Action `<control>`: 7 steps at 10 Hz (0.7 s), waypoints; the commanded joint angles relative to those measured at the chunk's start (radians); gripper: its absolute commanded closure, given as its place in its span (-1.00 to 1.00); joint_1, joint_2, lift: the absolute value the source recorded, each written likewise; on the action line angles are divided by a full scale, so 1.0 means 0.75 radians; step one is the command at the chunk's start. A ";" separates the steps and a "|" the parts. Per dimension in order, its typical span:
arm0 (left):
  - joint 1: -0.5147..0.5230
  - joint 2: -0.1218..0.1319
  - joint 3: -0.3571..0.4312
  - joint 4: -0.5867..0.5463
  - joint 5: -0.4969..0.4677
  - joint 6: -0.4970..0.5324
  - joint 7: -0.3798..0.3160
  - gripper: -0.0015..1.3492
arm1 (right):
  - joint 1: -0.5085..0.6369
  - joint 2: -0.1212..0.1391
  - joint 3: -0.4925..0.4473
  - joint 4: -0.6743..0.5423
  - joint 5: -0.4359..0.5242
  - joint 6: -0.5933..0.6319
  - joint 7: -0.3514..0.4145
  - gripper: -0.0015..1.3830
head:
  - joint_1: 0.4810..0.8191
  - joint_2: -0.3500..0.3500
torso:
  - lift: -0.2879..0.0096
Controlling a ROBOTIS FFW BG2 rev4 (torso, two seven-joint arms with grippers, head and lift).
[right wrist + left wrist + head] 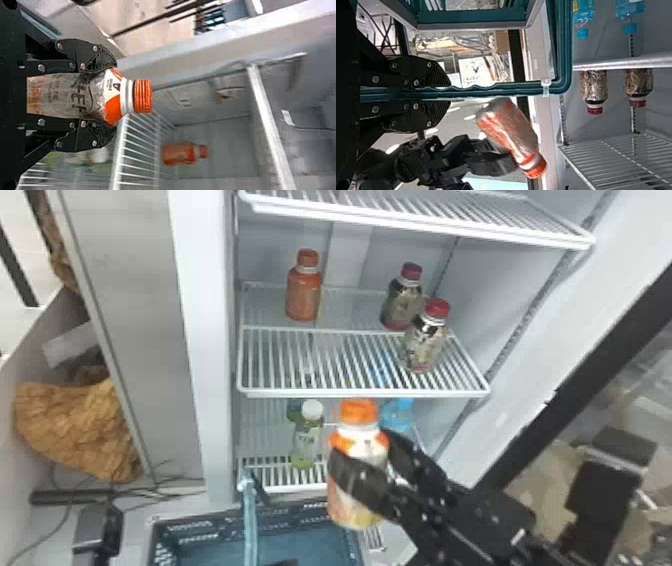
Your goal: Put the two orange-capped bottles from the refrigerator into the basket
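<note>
Right gripper [105, 97] clamps the near orange-capped bottle [360, 440] before the lower shelf [290, 488]; expect smooth, slightly yielding plastic, moderately heavy. Left gripper [447, 92] grips the basket handle [514, 89]. Grasp the shelved orange-capped bottle [303, 296] below its shoulder.

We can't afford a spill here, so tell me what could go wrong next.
The bottle, pinched between the right gripper's fingers, might slip if bumped. In the head view its base overlaps a corner of the basket, so lowering it there could clip the rim. The left gripper is closed on the basket's handle; a jolt could tip the basket.
</note>
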 commanded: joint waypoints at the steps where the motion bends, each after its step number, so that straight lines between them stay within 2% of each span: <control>1: 0.000 0.000 -0.003 0.000 0.000 0.000 0.000 0.78 | 0.013 0.002 -0.019 -0.006 0.010 0.138 0.021 0.56 | 0.27 -0.73 | 0.67; 4: 0.000 0.000 -0.003 0.000 -0.003 0.000 -0.002 0.78 | -0.069 0.002 -0.035 0.040 0.056 0.397 0.089 0.56 | 0.27 -0.80 | 0.67; 6: 0.000 0.000 -0.006 0.000 -0.003 0.000 -0.002 0.78 | -0.164 -0.033 -0.003 0.154 0.010 0.485 0.162 0.56 | 0.27 -0.83 | 0.67; 7: -0.003 0.000 -0.009 0.000 -0.003 0.000 0.000 0.78 | -0.193 -0.039 0.018 0.177 0.018 0.505 0.174 0.56 | 0.27 -0.78 | 0.67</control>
